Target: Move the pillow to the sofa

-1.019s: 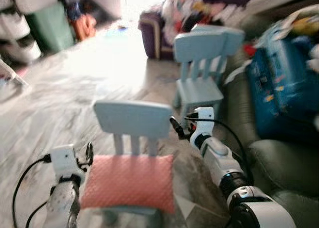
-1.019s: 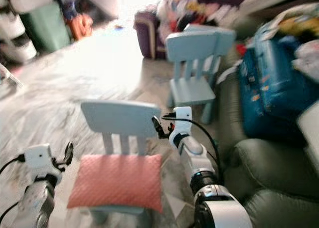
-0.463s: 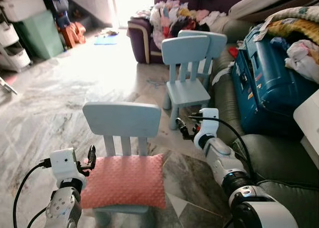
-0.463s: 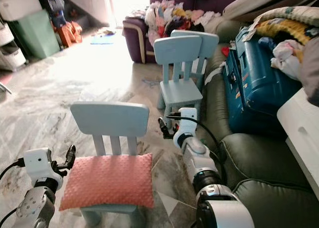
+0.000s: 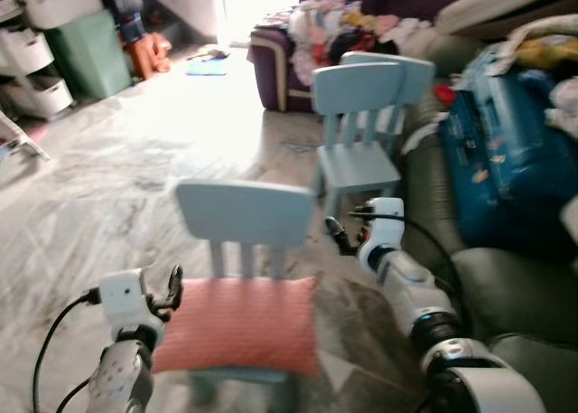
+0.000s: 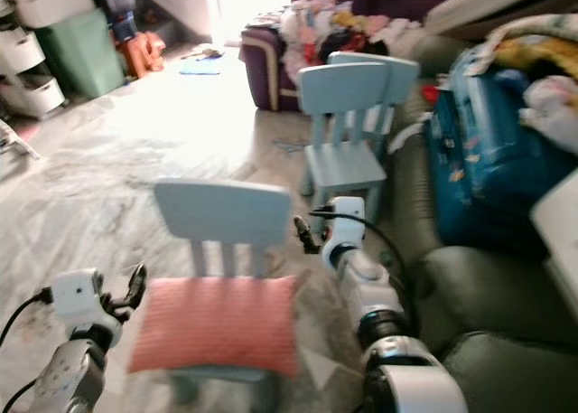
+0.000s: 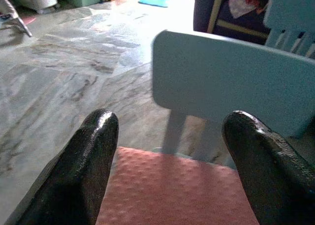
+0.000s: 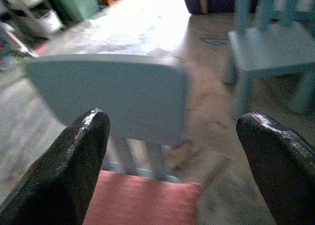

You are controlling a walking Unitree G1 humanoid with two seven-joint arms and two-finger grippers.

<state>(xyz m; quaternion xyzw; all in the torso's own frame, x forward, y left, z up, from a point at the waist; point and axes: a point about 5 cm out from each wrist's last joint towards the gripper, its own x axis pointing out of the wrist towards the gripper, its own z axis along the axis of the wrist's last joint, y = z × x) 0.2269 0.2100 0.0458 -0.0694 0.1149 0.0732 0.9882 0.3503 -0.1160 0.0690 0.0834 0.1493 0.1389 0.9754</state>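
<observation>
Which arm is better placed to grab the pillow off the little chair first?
Probably the left. The left gripper is open right beside the pillow, above seat level. The right gripper, also open, sits level with the chair back, off the pillow's far corner.

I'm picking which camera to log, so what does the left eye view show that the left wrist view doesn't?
Left eye view: both arms, the right end effector beside the chair back, the sofa and the blue case.

Left wrist view: the left end effector close up, its fingers spread open above the pillow's near edge.

Both: the pink pillow on the light blue chair.
</observation>
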